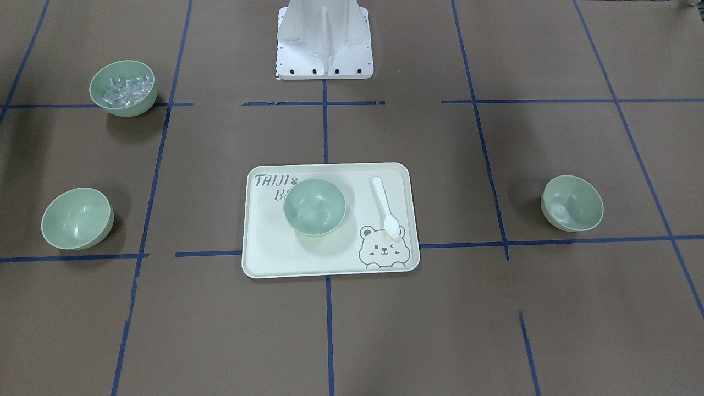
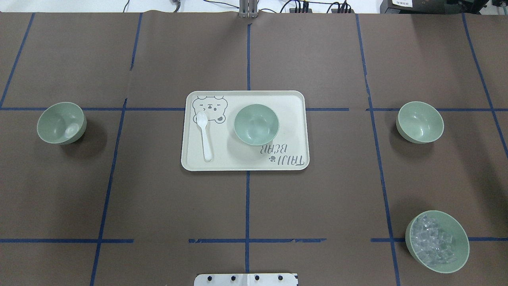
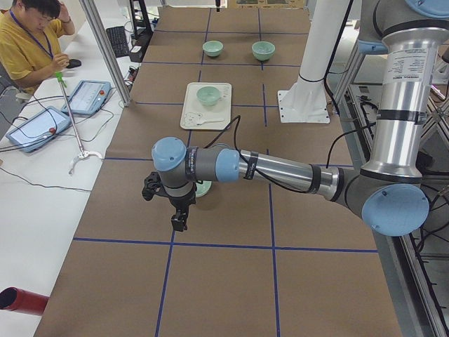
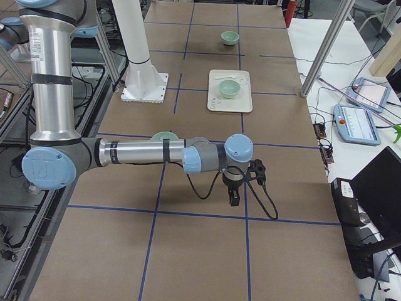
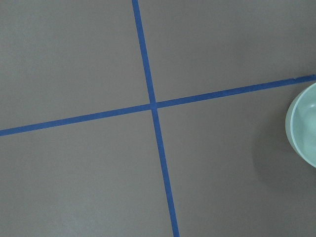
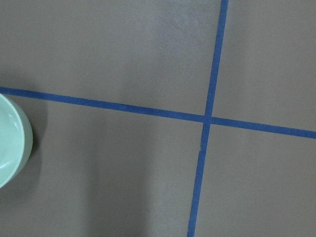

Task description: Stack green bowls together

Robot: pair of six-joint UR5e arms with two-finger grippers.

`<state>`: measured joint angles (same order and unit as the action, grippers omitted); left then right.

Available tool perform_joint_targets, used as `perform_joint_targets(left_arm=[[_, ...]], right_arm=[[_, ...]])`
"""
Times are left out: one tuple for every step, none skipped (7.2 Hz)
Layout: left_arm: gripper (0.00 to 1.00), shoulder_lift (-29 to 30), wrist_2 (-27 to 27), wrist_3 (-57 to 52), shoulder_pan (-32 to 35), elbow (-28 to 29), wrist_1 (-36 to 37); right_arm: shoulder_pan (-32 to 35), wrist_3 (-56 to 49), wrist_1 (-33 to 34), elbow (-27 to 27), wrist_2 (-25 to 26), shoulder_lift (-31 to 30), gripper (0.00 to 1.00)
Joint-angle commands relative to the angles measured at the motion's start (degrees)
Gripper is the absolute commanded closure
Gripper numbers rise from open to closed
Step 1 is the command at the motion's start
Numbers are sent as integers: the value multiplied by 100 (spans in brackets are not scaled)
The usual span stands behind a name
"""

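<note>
1. Surveying the front-facing view: tray bowl (image 1: pixel 314 207) is sitting at centre on the cream tray (image 1: pixel 264 253). Right-side bowl (image 1: pixel 77 218) is at lower left and left-side bowl (image 1: pixel 572 203) at right, all well apart.
2. Overhead view: nothing is nesting yet. The cube-filled bowl (image 2: pixel 436 241) at lower right is not counting.
3. Exterior left view: left gripper (image 3: pixel 179 225) is hanging at centre-left; finger state cannot be told.
4. Exterior right view: right gripper (image 4: pixel 234 199) is hanging at centre; finger state likewise undeterminable.
5. Wrist views: each is catching only a bowl edge at the frame border.
6. Judgement: stacking is not yet starting. The next move is calling for centring over an outer bowl's rim.
</note>
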<state>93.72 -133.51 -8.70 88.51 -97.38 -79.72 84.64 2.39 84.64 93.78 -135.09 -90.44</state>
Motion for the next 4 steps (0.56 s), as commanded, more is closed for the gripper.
perform_joint_targets(left_arm=[[0, 40, 0, 0, 0, 0, 9], [0, 67, 0, 0, 0, -9, 9], [0, 84, 0, 9, -9, -17, 0], [0, 224, -87, 122, -18, -70, -18]], right_arm=[[0, -19, -9, 0, 0, 9, 0], [0, 15, -18, 17, 0, 18, 0], [-9, 59, -435, 26, 26, 18, 0], [-44, 86, -735, 18, 26, 27, 0]])
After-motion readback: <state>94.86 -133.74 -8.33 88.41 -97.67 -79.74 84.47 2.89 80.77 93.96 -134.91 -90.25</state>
